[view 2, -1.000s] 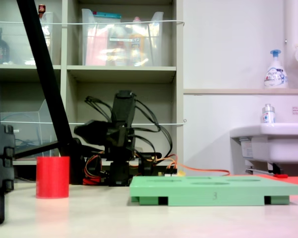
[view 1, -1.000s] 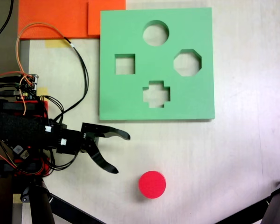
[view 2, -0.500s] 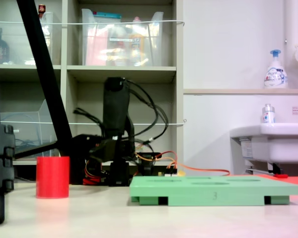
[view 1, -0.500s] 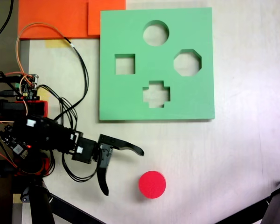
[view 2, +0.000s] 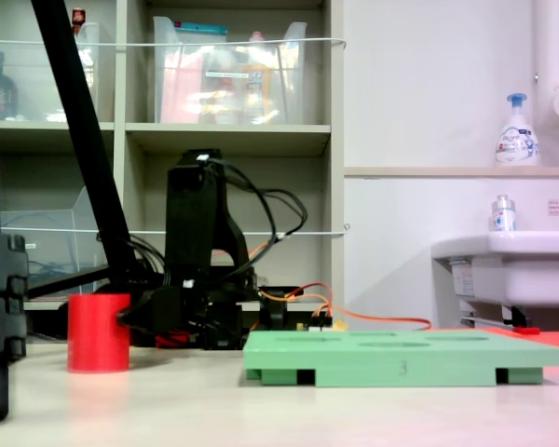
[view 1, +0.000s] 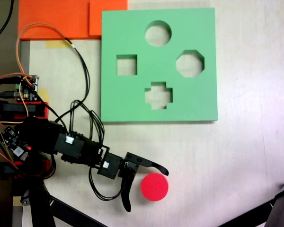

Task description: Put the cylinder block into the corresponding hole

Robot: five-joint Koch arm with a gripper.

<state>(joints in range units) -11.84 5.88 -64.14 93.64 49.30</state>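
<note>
**A:** Fingers first: how do they stand?

**B:** In the first exterior view the gripper (view 1: 144, 189) is spread wide, holding nothing. One finger (view 1: 154, 166) reaches toward the first exterior view's right, passing just above the cylinder block (view 1: 155, 187). The other finger (view 1: 126, 196) points down toward the bottom edge, just to the left of the block.

**A:** So the block sits between them?

**B:** It lies at the mouth of the open fingers, in the angle they form. The upper finger's tip looks to be at the block's top edge, but I cannot tell whether it touches. The lower finger stands apart from it.

**A:** And from the side?

**B:** In the second exterior view the cylinder block (view 2: 99, 332) stands upright on the table (view 2: 261, 410), and the dark gripper (view 2: 140, 317) is low, right beside it on the second exterior view's right. The fingers are too dark there to tell apart.

**A:** Where is the corresponding hole?

**B:** It (view 1: 157, 33) is the round cutout near the far edge of the green foam board (view 1: 132, 99), well away from the fingers, beyond the upper one. A cross cutout (view 1: 158, 95) is the nearest cutout to the fingers; a square cutout (view 1: 126, 65) and an octagonal cutout (view 1: 190, 63) lie between it and the round one.

**A:** Anything behind the fingers?

**B:** Black cables (view 1: 80, 71) loop back from the arm toward its base.
</note>
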